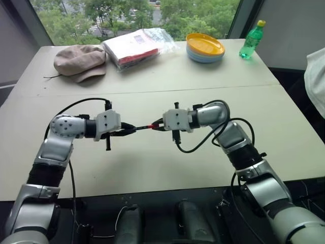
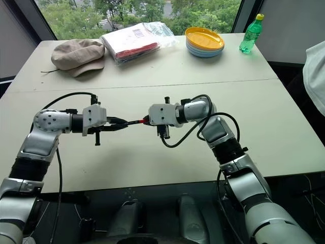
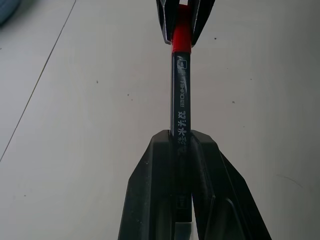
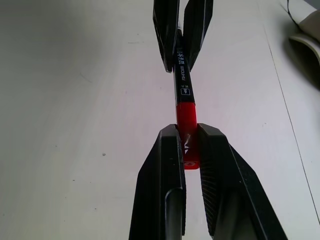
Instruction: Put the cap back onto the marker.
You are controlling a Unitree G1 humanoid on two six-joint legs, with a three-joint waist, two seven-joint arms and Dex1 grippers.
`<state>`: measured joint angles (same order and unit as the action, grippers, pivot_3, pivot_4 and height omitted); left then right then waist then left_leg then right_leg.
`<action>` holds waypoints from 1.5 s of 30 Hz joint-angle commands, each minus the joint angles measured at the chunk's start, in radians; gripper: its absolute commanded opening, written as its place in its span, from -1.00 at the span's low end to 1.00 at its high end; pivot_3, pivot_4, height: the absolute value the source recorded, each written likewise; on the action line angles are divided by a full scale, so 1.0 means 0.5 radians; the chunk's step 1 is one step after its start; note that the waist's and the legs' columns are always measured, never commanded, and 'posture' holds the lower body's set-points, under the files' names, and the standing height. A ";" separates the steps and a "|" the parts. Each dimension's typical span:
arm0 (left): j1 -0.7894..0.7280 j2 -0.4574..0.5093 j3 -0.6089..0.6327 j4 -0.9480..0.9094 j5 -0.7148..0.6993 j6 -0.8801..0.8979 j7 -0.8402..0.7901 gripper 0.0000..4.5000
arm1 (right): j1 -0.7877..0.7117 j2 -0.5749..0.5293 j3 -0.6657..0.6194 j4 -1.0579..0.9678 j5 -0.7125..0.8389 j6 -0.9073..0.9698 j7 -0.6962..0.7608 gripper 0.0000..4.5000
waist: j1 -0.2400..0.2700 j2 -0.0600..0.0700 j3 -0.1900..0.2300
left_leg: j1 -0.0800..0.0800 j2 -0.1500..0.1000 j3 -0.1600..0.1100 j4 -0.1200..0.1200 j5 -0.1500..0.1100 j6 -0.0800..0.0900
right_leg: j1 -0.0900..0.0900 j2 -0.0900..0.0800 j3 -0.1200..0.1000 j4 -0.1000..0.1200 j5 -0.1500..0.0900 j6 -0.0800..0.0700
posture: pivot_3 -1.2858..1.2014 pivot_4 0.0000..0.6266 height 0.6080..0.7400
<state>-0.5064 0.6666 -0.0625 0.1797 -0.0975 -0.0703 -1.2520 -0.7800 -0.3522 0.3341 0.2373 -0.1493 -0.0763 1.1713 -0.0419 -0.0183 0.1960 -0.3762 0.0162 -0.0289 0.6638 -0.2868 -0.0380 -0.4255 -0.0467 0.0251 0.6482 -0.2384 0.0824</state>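
L gripper [image 1: 133, 130] is clamping the marker [image 3: 181, 95] barrel; R gripper [image 1: 155, 124], at its 3 o'clock, is pinching the cap [image 4: 187, 116], seated on the marker tip, above the table [image 1: 152, 168] mid-front.

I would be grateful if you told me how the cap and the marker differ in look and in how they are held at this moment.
The cap is bright red and short; the marker is black, slim, long and printed with white lettering. The cap is clamped by the right gripper; the marker's barrel is clamped by the left gripper. Both lie on one line above the table, the cap sitting on the marker's end.
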 commanded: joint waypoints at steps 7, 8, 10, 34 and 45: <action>-0.191 -0.169 0.001 -0.166 -0.153 -0.069 0.084 -1.00 | 0.012 0.167 0.188 -0.162 0.107 -0.089 0.077 -0.98 | 0.000 0.000 0.000 | 0.000 0.000 0.000 0.000 0.000 0.000 | 0.000 0.000 0.000 0.000 0.000 0.000 | 0.03 -0.52 1.00; -0.193 -0.172 0.001 -0.165 -0.152 -0.070 0.084 -1.00 | 0.012 0.169 0.189 -0.162 0.105 -0.090 0.076 -0.98 | 0.000 0.000 0.000 | 0.000 0.000 0.000 0.000 0.000 0.000 | 0.000 0.000 0.000 0.000 0.000 0.000 | 0.03 -0.52 1.00; -0.195 -0.180 0.002 -0.166 -0.153 -0.063 0.090 -1.00 | 0.007 0.175 0.182 -0.151 0.101 -0.090 0.066 -0.98 | 0.000 0.000 0.000 | 0.000 0.000 0.000 0.000 0.000 0.000 | 0.000 0.000 0.000 0.000 0.000 0.000 | 0.03 -0.52 1.00; 0.024 -0.052 0.111 -0.328 -0.185 0.027 0.168 -1.00 | -0.089 0.003 0.065 0.140 0.030 -0.159 0.036 0.07 | -0.001 0.000 0.000 | 0.000 0.000 0.000 0.000 0.000 0.000 | 0.000 0.000 0.000 0.000 0.000 0.000 | 0.03 -0.52 1.00; 0.328 0.071 0.203 -0.483 -0.204 0.150 0.327 -1.00 | -0.127 -0.072 -0.014 0.200 0.128 -0.041 -0.023 0.07 | -0.006 0.000 0.000 | 0.001 0.001 0.000 0.000 0.000 0.000 | 0.000 0.000 0.000 0.000 0.000 0.000 | 0.03 -0.52 1.00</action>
<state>-0.3680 0.6798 -0.0025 -0.0261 -0.1876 -0.0082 -1.1128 -0.8240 -0.3837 0.3694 0.3571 -0.1145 -0.1114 1.1753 -0.0450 -0.0181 0.1961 -0.3759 0.0165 -0.0290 0.6636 -0.2869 -0.0380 -0.4256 -0.0468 0.0254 0.6484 -0.2384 0.0823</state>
